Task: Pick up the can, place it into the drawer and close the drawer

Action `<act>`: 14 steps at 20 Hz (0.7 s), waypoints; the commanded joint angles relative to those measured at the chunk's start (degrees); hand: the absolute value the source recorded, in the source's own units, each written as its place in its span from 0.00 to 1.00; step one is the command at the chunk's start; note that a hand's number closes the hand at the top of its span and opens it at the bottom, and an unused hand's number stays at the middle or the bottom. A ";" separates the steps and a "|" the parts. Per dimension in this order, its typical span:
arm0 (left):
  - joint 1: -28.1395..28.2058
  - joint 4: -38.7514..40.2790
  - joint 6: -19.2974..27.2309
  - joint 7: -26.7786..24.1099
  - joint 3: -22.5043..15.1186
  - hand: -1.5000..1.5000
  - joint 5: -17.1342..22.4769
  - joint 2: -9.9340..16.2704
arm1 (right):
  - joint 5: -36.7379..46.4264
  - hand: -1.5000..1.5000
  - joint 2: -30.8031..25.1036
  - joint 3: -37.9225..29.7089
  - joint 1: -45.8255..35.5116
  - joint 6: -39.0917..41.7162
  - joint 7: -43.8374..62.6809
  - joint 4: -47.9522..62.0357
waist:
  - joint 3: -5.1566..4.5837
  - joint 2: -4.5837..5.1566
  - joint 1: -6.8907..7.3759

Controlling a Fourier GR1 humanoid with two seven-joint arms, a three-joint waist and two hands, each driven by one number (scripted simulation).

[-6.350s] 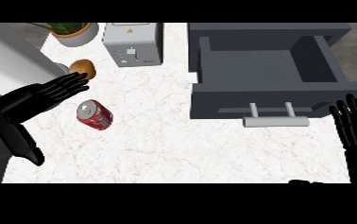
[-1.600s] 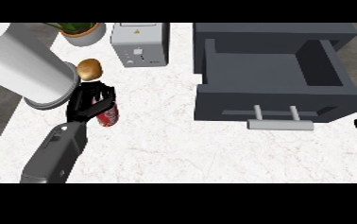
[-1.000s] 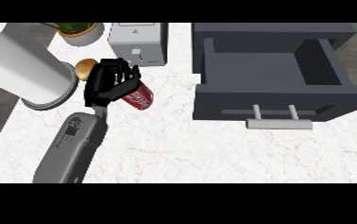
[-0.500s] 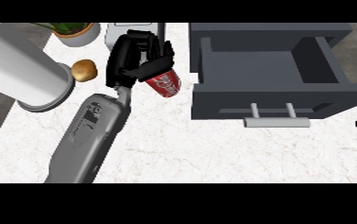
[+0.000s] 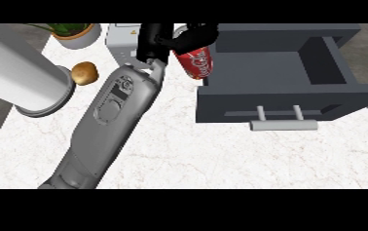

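At the upper middle of the frame, the left hand (image 5: pixel 164 39) curls its fingers round the red can (image 5: pixel 194 63), held just left of the open grey drawer (image 5: pixel 277 109).

Red can (image 5: pixel 197 63) tilted beside open grey drawer (image 5: pixel 277 74)

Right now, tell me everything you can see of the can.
The can is red with white script lettering and looks like metal. It is lifted off the counter and tilted, lower end pointing down and right. The left hand curls round its upper part and hides its top. It sits just at the left wall of the open drawer, not yet inside it.
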 commanded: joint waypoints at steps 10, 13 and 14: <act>-21.63 20.65 8.26 0.00 -3.67 1.00 7.80 -0.61 | -0.05 0.00 0.83 0.00 0.88 1.09 0.13 -1.73 | 0.03 0.28 -1.58; -25.34 27.12 6.39 -1.97 -1.58 1.00 7.43 -0.61 | -1.20 0.00 -0.79 -2.09 -1.58 1.98 -1.69 2.95 | 0.06 0.44 -1.45; -26.35 28.47 9.24 -1.54 -4.94 1.00 10.72 -0.61 | -1.49 0.00 -1.38 -0.79 -3.51 1.23 2.57 1.07 | 0.06 0.58 -2.30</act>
